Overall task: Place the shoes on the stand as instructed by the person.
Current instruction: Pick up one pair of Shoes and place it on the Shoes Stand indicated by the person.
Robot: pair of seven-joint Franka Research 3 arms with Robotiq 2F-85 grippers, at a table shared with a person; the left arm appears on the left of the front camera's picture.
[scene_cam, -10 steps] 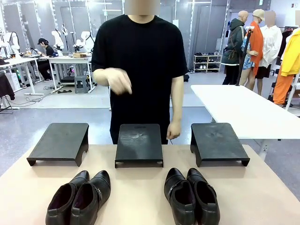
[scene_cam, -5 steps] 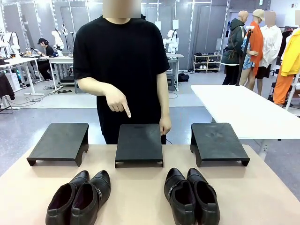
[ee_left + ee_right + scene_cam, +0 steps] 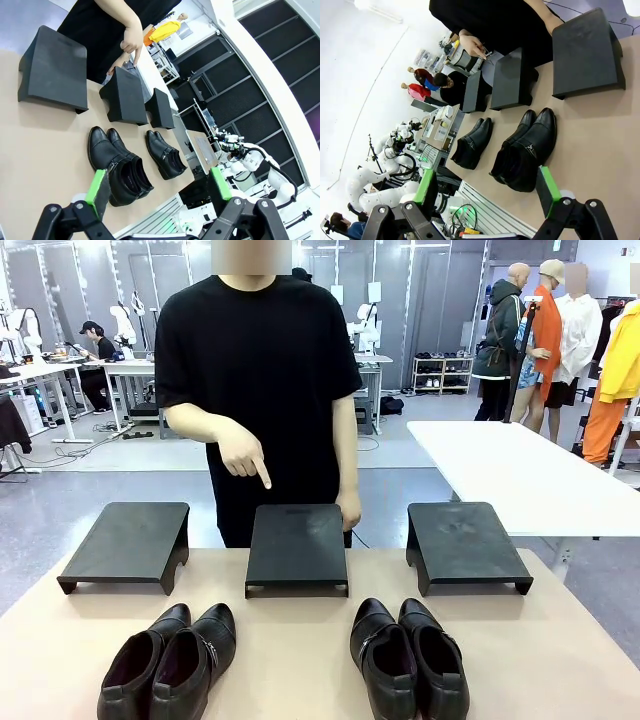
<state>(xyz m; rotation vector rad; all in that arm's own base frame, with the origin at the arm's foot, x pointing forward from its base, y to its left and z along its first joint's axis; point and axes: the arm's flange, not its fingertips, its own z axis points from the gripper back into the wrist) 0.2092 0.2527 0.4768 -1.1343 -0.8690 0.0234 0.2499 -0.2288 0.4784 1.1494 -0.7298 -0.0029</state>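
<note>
Two pairs of shiny black shoes stand at the near edge of the tan table (image 3: 300, 640), the left pair (image 3: 170, 660) and the right pair (image 3: 408, 658). Behind them three black stands sit in a row: left (image 3: 128, 543), middle (image 3: 297, 545), right (image 3: 465, 543). The person (image 3: 260, 360) in a black T-shirt stands behind the table, and one hand (image 3: 245, 455) points its index finger down at the middle stand. My left gripper (image 3: 158, 175) is open, held back from the left pair (image 3: 117, 165). My right gripper (image 3: 487, 187) is open, held back from the right pair (image 3: 527, 150).
A white table (image 3: 520, 470) stands at the right, beyond mine. The person's other hand (image 3: 348, 510) hangs just behind the middle stand. Bare tan tabletop lies between the shoes and the stands. Other people and work tables are far off in the background.
The person has stepped a little to the picture's left. The raised, moving hand has settled into a downward point at the middle stand. Shoes and stands have not moved.
</note>
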